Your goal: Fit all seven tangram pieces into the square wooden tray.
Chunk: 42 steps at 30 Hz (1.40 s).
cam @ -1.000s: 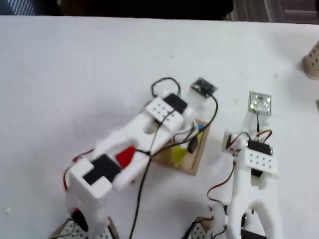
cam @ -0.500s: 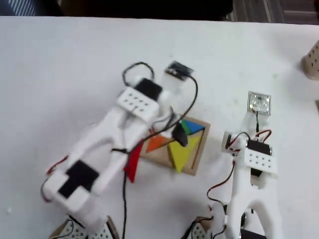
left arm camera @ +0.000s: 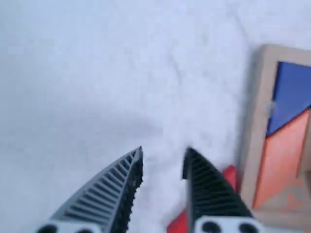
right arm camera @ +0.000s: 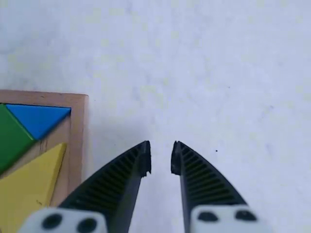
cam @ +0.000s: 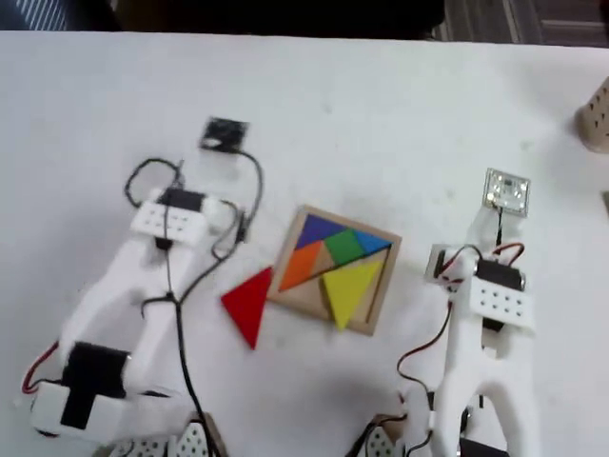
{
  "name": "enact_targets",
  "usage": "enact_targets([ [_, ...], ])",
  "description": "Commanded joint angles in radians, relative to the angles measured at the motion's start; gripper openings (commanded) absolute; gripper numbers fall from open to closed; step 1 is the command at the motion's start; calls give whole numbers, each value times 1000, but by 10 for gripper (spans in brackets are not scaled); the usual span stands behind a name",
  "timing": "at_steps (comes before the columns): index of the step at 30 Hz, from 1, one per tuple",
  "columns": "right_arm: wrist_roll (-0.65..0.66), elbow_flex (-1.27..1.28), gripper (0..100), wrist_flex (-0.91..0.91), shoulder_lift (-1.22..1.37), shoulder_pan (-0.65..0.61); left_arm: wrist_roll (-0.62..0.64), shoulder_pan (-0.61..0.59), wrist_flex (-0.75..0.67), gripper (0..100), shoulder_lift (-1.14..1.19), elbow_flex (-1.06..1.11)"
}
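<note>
Tangram pieces (cam: pixel 333 259) mostly sat inside the square wooden tray (cam: pixel 383 286), which lay skewed near the middle of the desk, somewhat toward its near edge. A purple triangle (cam: pixel 319 231), a green piece (cam: pixel 344 247), a small blue triangle (cam: pixel 378 244) and an orange piece (cam: pixel 301 268) were seated in it; a yellow triangle lay askew, its tip over the near rim. A patch of bare wood (cam: pixel 306 294) was open along the tray's near side and right edge, beside the yellow triangle. The red triangle (cam: pixel 247 303) lay flat on the desk outside the tray, just beside the side nearest the left arm. Whether a seventh piece was already in could not be told.

The left gripper (left arm camera: pixel 163 160) hung above bare desk with its fingers spread and nothing between them, the red triangle showing just beneath one finger and the tray's rim close by. The right gripper (right arm camera: pixel 160 158) was over bare desk beyond the tray's opposite side, its fingers a narrow gap apart and holding nothing.

By my reading, the step in hand was setting the yellow triangle right in the tray. The next move would call for the right gripper to come over the tray to the yellow triangle and pinch it by its edges, or else push it. The piece would then need turning so its long edge matched the bare patch, and lowering flat without jarring the orange and green neighbours.
</note>
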Motion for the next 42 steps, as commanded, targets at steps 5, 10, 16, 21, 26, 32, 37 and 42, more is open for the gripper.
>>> enact_targets([
  [5, 2, -285, 16, 300, -33, -199, -3, -150, -157, 22, 27, 0],
  [10, 11, -324, 18, 366, -31, -432, -3, -150, -160, 23, 28, 3],
  [16, 29, -180, 19, 280, -24, -728, -3, -153, -161, 23, 28, -2],
  [21, 52, 20, 20, 125, -31, -889, -3, -151, -190, 23, 35, 6],
  [26, 118, 84, 21, 111, -24, -839, -3, -150, -187, 23, 97, -29],
  [32, 199, 129, 21, 50, -24, -661, -3, -150, -143, 23, 159, -86],
  [37, 212, 126, 21, 42, -33, -587, -3, -150, -130, 23, 165, -94],
  [42, 212, 126, 19, 1, -33, -581, -3, -150, -130, 23, 165, -92],
])
